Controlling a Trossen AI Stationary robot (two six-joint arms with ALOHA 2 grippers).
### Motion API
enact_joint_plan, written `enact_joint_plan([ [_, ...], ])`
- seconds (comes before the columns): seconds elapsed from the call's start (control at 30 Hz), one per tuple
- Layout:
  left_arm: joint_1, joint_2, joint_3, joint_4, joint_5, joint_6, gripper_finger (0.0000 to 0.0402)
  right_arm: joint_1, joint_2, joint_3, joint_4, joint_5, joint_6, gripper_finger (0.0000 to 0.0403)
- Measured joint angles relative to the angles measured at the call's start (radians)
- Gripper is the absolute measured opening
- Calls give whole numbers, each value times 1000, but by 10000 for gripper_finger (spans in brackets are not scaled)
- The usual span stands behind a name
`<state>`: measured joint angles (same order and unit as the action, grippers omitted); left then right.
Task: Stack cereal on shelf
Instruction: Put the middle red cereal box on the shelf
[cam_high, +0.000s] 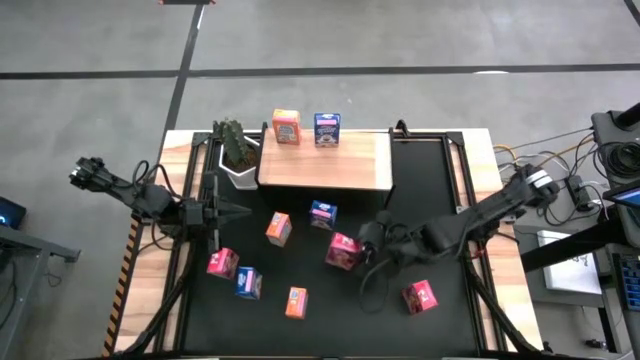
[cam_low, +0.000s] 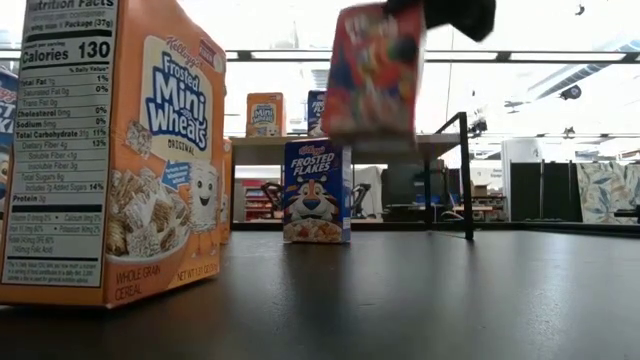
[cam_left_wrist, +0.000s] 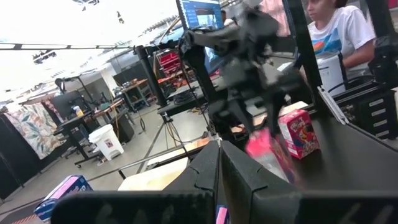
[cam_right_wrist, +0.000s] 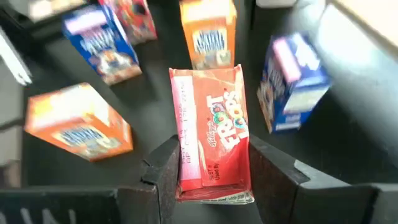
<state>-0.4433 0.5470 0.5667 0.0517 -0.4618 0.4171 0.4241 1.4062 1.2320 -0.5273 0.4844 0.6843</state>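
The shelf (cam_high: 325, 165) is a light wooden board at the far middle, with an orange cereal box (cam_high: 286, 126) and a blue one (cam_high: 327, 128) standing on its far edge. My right gripper (cam_high: 366, 240) is shut on a pink-red cereal box (cam_right_wrist: 211, 140), seen high in the low view (cam_low: 372, 70). Several more boxes stand on the black mat: orange (cam_high: 278, 228), blue (cam_high: 322, 214), pink-red (cam_high: 222, 263), blue (cam_high: 247, 283), orange (cam_high: 296, 301), pink-red (cam_high: 420, 297). My left gripper (cam_high: 236, 211) waits shut at the mat's left. My right gripper pinches the pink-red box between its two fingers (cam_right_wrist: 163, 177), at the box's end nearest the gripper (cam_right_wrist: 211, 185). The fingers slant down from the table's right side. The box hangs below them, slightly tilted, lifted clear of the mat (cam_low: 372, 125).
A green potted plant (cam_high: 237, 148) stands by the shelf's left end. A black frame post (cam_low: 465, 170) rises beside the shelf. A large-looking orange box (cam_low: 120, 150) stands close to the low camera. A person (cam_left_wrist: 339, 31) sits beyond the table's right side.
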Motion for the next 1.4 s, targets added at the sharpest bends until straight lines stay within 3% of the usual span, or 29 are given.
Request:
enact_joint_plan([
  [0.23,0,14,1,0,1,-8,0,-126,-101,100,-138,-41,-177,153],
  [0.5,0,21,2,13,1,-8,0,-340,-117,219,-257,-58,-518,153],
  [0.97,0,21,2,16,2,-7,0,-831,-103,241,-243,-486,-850,153],
  [1.17,0,21,3,15,2,-7,0,-922,-67,241,-225,-586,-918,153],
  [1.4,0,21,3,12,1,1,0,-955,-27,240,-217,-597,-932,174],
])
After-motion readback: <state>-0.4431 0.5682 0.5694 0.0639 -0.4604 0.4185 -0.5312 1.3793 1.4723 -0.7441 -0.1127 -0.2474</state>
